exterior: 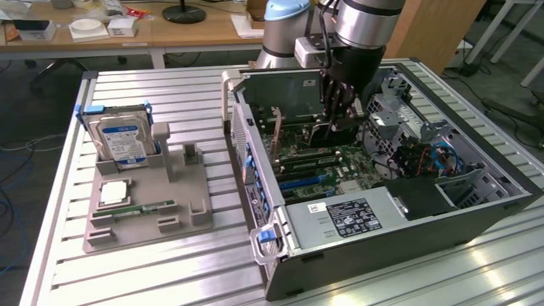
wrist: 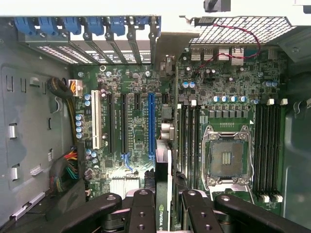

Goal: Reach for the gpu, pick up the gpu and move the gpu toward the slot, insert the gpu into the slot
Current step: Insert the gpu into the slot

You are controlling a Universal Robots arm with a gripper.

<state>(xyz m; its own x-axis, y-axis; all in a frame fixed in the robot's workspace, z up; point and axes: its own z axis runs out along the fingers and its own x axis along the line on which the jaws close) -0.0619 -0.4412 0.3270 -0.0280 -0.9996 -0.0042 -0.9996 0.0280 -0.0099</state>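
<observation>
The black pincer (wrist: 166, 196) grips the thin black gpu (wrist: 161, 184) card inside the open grey computer case (exterior: 357, 248), its edge near the long blue slot (wrist: 151, 124).

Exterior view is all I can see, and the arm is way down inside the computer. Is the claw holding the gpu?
Observer: Yes. The wrist view shows the claw shut on the gpu, seen edge-on.
Operator: Is it in the slot?
Observer: Not yet. The blue slot lies bare, with the gpu's edge close beside it.
Operator: What else is down there?
Observer: A square socket, empty, with its pins showing.
</observation>
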